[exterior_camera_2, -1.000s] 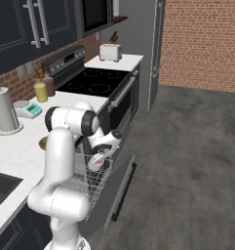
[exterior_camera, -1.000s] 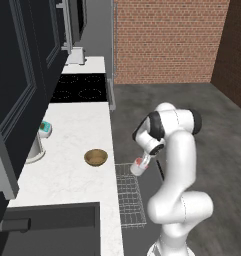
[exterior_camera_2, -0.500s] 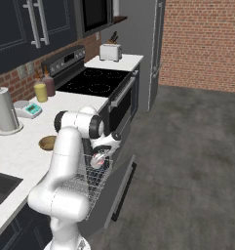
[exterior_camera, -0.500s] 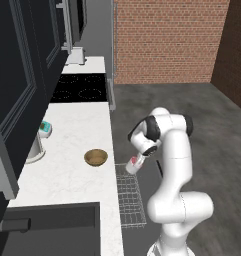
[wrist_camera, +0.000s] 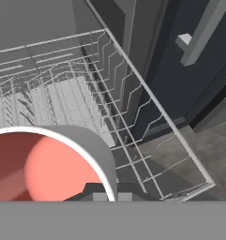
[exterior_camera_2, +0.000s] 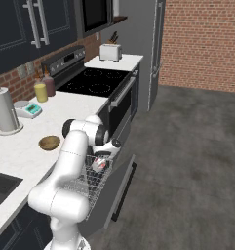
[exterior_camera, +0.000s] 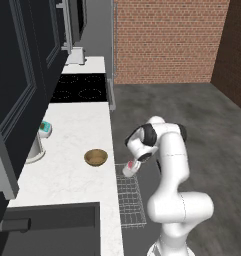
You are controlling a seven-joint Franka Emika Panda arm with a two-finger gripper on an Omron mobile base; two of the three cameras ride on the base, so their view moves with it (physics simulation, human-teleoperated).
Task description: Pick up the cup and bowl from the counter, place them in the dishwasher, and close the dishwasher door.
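Observation:
My gripper is shut on the cup, a small white cup with a pinkish-red inside. It hangs tilted just above the far end of the dishwasher's grey wire rack, close to the counter edge. In the right base view the cup sits over the rack, with the dishwasher door folded down beneath. The hand view looks past the cup's red mouth down at the rack wires. The golden-brown bowl rests on the white counter, left of the gripper.
A black sink is set in the near counter. A paper towel roll and a teal-and-white object stand at the wall side. Beyond lie the black stovetop and a toaster. Open floor lies to the right.
The arm has brought the cup a little toward the counter edge and slightly lower over the rack. The bowl has stayed in place.

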